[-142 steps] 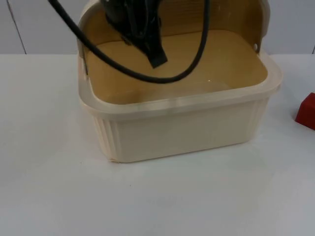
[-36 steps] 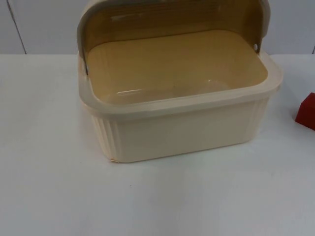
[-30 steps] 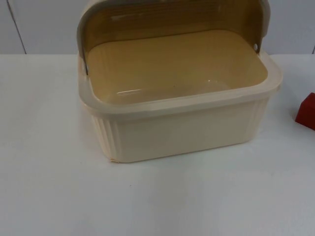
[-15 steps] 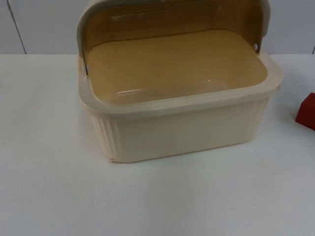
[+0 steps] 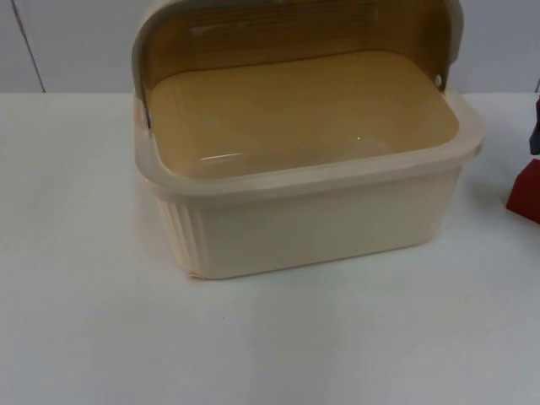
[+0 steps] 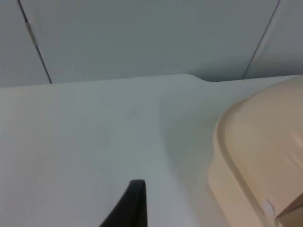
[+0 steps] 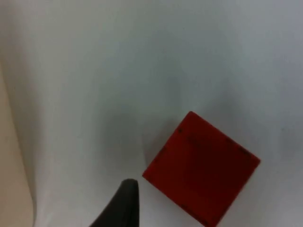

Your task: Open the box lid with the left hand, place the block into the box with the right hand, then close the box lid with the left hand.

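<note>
On the white table [image 5: 84,337], cream box [image 5: 321,228] centre with lid [image 5: 295,29] swung up, red block [image 5: 525,192] on the table right of the box, right gripper [image 5: 535,126] just above the block, left gripper [image 6: 130,205] well away to the left of the box, jaw state of both can't tell.

It looks like a lab or test room. A bare white desk [image 5: 84,337] runs up to a plain grey panelled wall [image 6: 142,38], with no household furnishings around.
</note>
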Controlling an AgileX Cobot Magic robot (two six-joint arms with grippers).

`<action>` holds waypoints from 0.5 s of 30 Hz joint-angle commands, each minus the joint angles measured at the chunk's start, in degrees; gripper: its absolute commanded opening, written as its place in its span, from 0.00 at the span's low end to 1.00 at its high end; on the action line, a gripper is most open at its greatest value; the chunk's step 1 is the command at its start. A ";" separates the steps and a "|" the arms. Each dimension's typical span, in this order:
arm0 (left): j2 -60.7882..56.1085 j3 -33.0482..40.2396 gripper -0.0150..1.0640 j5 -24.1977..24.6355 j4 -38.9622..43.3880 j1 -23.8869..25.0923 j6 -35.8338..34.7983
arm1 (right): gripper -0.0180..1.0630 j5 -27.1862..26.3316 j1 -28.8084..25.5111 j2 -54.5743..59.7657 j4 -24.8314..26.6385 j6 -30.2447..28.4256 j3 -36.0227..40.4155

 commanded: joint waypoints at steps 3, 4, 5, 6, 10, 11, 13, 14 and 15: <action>-0.71 0.14 0.99 -0.05 -0.25 -0.26 0.12 | 0.98 -2.88 -0.11 3.33 -0.07 3.54 -0.01; -0.71 0.14 0.99 -0.05 -0.25 -0.26 0.12 | 0.98 -3.68 -0.11 4.01 -0.07 3.54 -0.01; -0.71 0.14 0.99 -0.05 -0.25 -0.26 0.12 | 0.98 -4.23 -0.11 4.17 -0.07 3.64 -0.01; -0.71 0.14 0.99 -0.05 -0.07 -0.26 0.12 | 0.98 -5.47 -0.11 5.10 -0.07 4.41 -0.01; -0.71 0.14 0.99 -0.05 1.27 -0.26 0.12 | 0.98 -7.76 -0.11 6.34 -0.07 5.04 -0.01; -0.71 0.14 0.99 -0.05 1.30 -0.26 0.12 | 0.98 -8.16 -0.11 6.67 -0.07 5.04 -0.01; -0.71 0.14 0.99 -0.33 1.28 -0.26 0.12 | 0.98 -8.82 -0.11 7.80 -0.20 5.04 -0.57; -0.71 0.14 0.99 -0.44 1.28 -0.26 0.12 | 0.98 -8.69 -0.11 8.62 -0.20 5.04 -1.15; -0.71 0.14 0.99 -0.44 1.28 -0.26 0.12 | 0.98 -8.69 -0.11 8.62 -0.20 5.04 -1.15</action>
